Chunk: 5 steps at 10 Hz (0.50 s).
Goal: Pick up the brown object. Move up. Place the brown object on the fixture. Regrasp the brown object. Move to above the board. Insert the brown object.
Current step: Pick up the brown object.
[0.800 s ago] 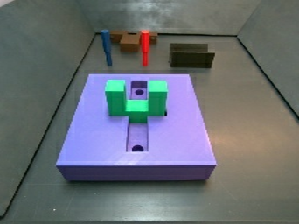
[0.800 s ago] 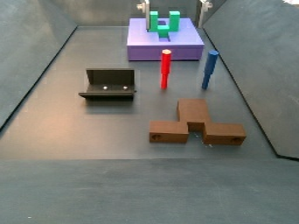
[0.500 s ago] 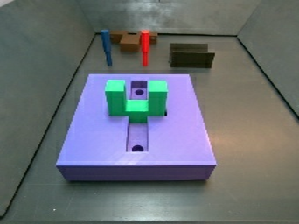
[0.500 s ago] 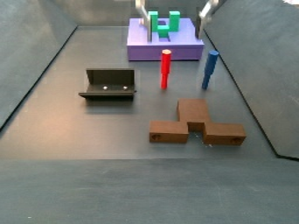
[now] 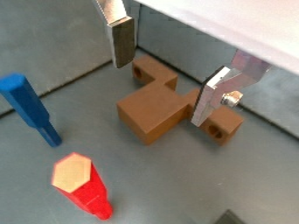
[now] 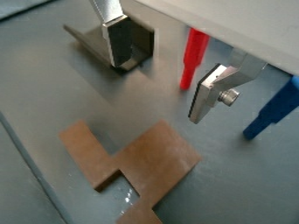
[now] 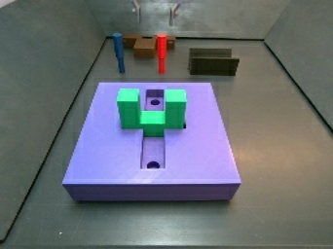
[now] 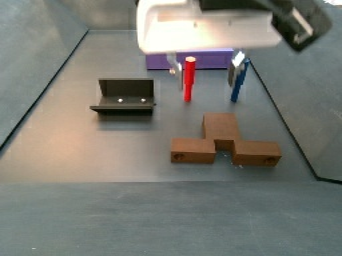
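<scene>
The brown object [image 5: 156,111] is a blocky brown piece with short arms and round holes, lying flat on the grey floor [image 8: 225,140]. My gripper [image 5: 166,70] hangs open above it, its silver fingers [image 5: 119,39] straddling the piece without touching it. In a side view the gripper [image 8: 206,62] fills the top, over the two pegs. The dark fixture [image 8: 124,97] stands apart from the brown object [image 6: 135,162]. The purple board [image 7: 156,141] carries a green U-shaped block [image 7: 152,107] over its groove. In that view the gripper [image 7: 156,12] is at the far end.
A red peg [image 8: 190,78] and a blue peg [image 8: 239,80] stand upright between the board and the brown object, close under the gripper. Both also show in a wrist view, red peg [image 5: 82,184] and blue peg [image 5: 30,105]. Grey walls enclose the floor.
The gripper has come down toward the brown object. It stays open. Nothing on the floor has moved.
</scene>
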Tool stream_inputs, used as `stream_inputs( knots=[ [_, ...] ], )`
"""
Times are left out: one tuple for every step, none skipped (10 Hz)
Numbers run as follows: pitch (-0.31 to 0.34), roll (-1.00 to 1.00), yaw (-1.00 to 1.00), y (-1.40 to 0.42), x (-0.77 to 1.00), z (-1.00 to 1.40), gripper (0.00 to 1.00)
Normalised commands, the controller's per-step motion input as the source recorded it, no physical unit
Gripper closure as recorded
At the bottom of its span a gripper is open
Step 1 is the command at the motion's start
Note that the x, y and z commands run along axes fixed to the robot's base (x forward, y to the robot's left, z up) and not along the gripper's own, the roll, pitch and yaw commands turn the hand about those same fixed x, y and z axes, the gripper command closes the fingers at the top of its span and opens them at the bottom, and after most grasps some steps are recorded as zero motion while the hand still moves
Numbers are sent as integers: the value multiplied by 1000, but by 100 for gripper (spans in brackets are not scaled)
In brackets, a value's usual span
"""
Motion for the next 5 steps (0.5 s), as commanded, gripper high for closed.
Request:
stream_inputs(
  knots=[
    [-90,56,0,0,-131,-609,0],
    [-37,0,-9,0,-71,-226,0],
    [0,-26,0,0,0,-14,0],
    [0,0,0,0,0,-29,0],
    [-3,-3,-80,60,-20,-137,0]
  ],
)
